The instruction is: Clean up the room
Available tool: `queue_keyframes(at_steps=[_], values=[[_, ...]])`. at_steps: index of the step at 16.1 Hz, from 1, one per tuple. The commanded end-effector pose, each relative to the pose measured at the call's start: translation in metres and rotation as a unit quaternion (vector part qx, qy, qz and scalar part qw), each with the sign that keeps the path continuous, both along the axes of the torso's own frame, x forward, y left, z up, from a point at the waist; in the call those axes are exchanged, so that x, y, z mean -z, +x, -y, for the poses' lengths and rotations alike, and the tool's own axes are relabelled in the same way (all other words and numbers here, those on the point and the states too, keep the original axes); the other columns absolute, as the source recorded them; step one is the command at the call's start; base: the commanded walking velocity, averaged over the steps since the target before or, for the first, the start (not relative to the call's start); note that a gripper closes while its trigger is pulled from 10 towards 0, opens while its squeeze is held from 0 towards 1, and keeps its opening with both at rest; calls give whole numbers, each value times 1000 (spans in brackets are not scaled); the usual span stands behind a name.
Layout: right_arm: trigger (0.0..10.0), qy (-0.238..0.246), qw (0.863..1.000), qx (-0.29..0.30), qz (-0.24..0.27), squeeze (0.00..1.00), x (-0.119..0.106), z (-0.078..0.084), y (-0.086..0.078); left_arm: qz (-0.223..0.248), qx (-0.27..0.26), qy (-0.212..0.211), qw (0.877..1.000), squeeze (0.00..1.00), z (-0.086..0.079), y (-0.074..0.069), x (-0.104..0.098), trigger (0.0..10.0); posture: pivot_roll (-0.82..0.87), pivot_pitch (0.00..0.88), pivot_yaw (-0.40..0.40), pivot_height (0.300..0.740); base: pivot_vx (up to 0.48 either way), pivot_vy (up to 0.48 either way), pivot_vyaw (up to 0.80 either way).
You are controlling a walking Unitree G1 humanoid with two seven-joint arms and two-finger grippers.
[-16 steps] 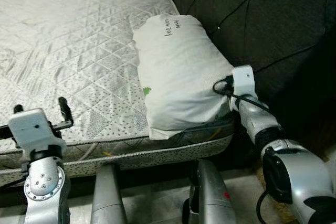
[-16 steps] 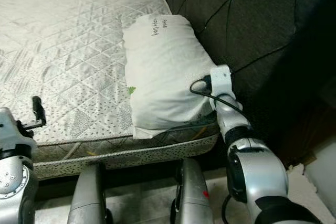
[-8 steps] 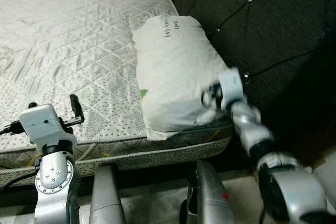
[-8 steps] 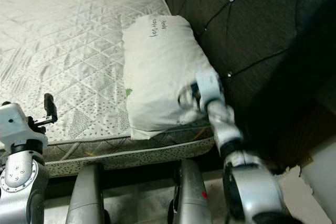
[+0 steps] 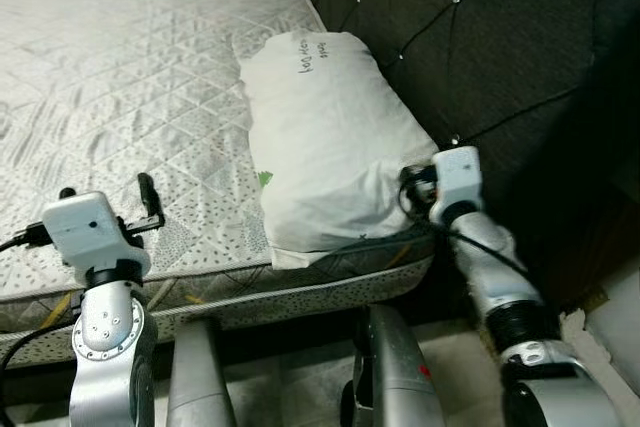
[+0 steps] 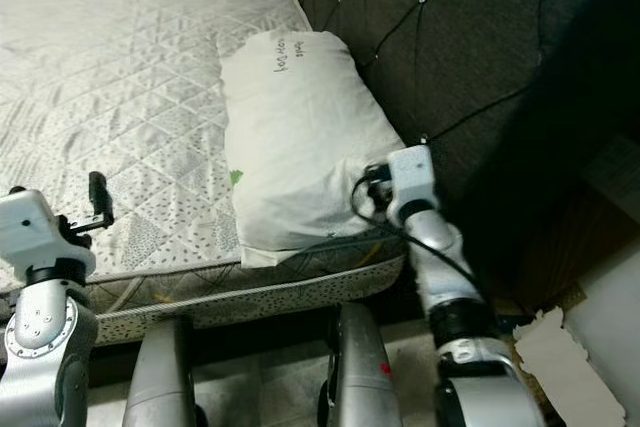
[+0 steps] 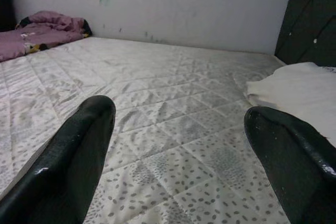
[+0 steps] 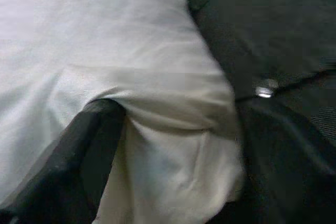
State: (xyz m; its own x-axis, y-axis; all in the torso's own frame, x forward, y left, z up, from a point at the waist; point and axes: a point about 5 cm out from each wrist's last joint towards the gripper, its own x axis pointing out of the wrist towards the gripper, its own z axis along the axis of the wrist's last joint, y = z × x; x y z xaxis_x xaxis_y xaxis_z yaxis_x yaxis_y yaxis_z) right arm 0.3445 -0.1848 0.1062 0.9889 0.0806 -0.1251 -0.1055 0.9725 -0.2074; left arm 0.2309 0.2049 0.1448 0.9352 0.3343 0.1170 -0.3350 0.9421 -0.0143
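Pillow (image 5: 325,137) corner now bunched in right gripper (image 8: 173,145) jaws; left gripper (image 7: 184,145) jaws stay wide.

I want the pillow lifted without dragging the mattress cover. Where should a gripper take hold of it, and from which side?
Grip the pillow at its near corner by the headboard, coming from the near long edge of the mattress. That corner overhangs the edge and bunches into a fold the fingers can straddle. The right gripper already has its fingers around that fold; the rest lies flat and broad.
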Motion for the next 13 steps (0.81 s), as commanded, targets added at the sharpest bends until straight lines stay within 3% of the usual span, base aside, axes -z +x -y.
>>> queue_keyframes(at_steps=[1, 4, 5, 7, 9, 10, 11, 13], values=[[10000, -1, 999, 41, 8, 0, -7, 15, 0, -4, 11, 0, 1000, 0, 1, 0, -2, 10000, -3, 0, -30, 546, 0, 0, 0], [10000, -3, 994, 91, 65, 0, -32, 24, 1, -16, 3, 13, 1000, 0, -6, -11, 0, 10000, 7, 0, -18, 546, 0, 0, 0], [10000, 22, 992, 84, 86, 0, -41, 18, 1, -14, -9, 10, 1000, 0, -10, -14, 0, 10000, 5, 0, -20, 546, 0, 0, 0], [10000, 8, 993, 45, 108, 0, -48, 6, -2, -15, -9, 2, 1000, 0, -9, -16, -1, 10000, -5, 0, -22, 546, 0, 0, 0], [10000, 0, 998, 19, 66, 0, -29, 4, -13, -20, 1, 2, 1000, 0, -1, -15, 0, 10000, -11, 0, -19, 546, 0, 0, 0], [10000, -34, 999, -7, 21, 0, -7, 9, -29, -25, 14, 0, 1000, 0, 4, -15, 0, 10000, -19, 16, -13, 546, 0, 0, 0], [10000, -21, 1000, 0, -5, 0, 4, 17, -40, -27, 19, -2, 999, 0, 5, -15, 1, 10000, -23, 25, -7, 546, 0, 0, 0], [10000, 12, 1000, 4, 3, 0, 0, 19, -46, -28, 20, 2, 999, 0, 4, -15, 0, 10000, -29, 32, 0, 546, 0, 0, 0]])
